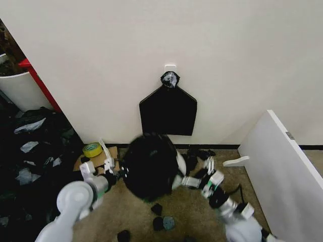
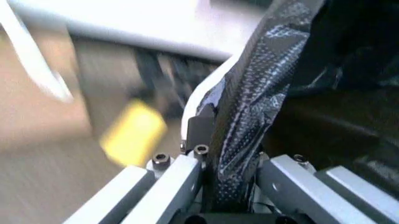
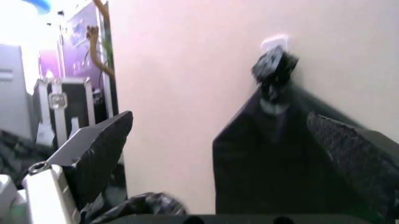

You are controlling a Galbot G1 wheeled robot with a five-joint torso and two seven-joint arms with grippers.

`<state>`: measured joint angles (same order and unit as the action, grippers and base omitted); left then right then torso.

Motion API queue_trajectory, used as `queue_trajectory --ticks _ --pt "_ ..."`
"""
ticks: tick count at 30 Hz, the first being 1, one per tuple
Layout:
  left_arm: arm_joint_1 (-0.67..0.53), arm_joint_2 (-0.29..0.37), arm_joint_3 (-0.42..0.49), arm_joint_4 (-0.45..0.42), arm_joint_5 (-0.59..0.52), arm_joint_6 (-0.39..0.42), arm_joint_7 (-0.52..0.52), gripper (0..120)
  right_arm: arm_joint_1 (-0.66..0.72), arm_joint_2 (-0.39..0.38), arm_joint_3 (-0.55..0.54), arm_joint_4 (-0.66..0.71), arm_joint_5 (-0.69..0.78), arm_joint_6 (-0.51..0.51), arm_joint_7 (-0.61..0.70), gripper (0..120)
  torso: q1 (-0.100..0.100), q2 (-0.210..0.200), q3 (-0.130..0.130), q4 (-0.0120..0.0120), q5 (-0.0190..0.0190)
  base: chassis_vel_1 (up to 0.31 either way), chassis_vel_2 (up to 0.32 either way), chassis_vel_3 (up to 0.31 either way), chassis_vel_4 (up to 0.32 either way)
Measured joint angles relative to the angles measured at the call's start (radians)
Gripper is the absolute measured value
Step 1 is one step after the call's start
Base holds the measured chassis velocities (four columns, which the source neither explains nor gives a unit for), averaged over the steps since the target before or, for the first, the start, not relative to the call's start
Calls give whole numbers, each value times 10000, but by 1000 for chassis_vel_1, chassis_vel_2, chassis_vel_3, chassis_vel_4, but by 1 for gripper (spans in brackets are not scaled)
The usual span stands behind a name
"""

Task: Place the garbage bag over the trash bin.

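Observation:
The garbage bag (image 1: 150, 165), glossy black and wrinkled, is draped over the top of the trash bin, whose pale wall (image 1: 180, 164) shows at the bag's right side. My left gripper (image 1: 108, 169) is at the bag's left edge. In the left wrist view this gripper (image 2: 229, 156) is shut on a stretched strip of the bag (image 2: 255, 93), beside the bin's white rim (image 2: 198, 95). My right gripper (image 1: 208, 175) is just right of the bin. It stands wide open (image 3: 224, 144) with nothing between its fingers, and a fold of the bag (image 3: 143, 205) lies below it.
A flat black house-shaped bundle (image 1: 168, 113) hangs on the wall behind the bin. A yellow tape roll (image 1: 92, 149) and cardboard (image 1: 112, 153) lie at left, beside a heap of black bags (image 1: 30, 146). A white board (image 1: 282, 171) leans at right. Black scraps (image 1: 161, 222) dot the floor.

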<state>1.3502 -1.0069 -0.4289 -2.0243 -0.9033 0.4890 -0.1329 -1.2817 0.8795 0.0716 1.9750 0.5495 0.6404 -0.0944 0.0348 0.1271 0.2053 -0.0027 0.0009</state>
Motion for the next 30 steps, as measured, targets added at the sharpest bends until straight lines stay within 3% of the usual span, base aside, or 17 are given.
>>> queue_trajectory --ticks 1,5,7,8,9,11,15,22,30 --pt "0 0 0 0 0 0 0 0 0 0 0 0 0 0 0 100 0 0 0 0 0 0 0 0 0" --pt "269 613 427 403 1885 -2328 1432 0 221 -21 13 -175 326 -26 -846 100 0 0 0 -8 -5 0 0 0 0" --pt "292 721 441 929 2545 -3927 2358 0 279 -26 10 -327 379 -17 -1238 100 0 0 0 -9 -2 0 0 0 0" --pt "266 734 413 1204 2684 -4625 2888 0 315 -26 9 -404 397 -16 -1380 100 0 0 0 -7 0 0 0 0 0" --pt "266 734 413 1204 2684 -4625 2888 0 315 -26 9 -404 397 -16 -1380 100 0 0 0 -7 0 0 0 0 0" --pt "115 724 283 2088 2890 -6341 4607 0 417 -24 12 -567 499 -16 -1681 100 0 0 -1 -6 -5 0 0 0 0" --pt "-151 685 -23 3159 2791 -8030 6487 0 565 -65 31 -851 477 -60 -2181 100 0 0 0 -5 1 0 0 0 0" --pt "-418 697 -197 3672 3051 -8891 7430 0 575 -175 -94 -918 -99 -254 -2246 100 0 0 0 -6 -3 0 0 0 0" --pt "-557 670 -204 3706 3078 -8992 7656 0 502 -170 -339 -919 -290 -461 -2354 100 0 0 0 -7 -3 0 0 0 0"
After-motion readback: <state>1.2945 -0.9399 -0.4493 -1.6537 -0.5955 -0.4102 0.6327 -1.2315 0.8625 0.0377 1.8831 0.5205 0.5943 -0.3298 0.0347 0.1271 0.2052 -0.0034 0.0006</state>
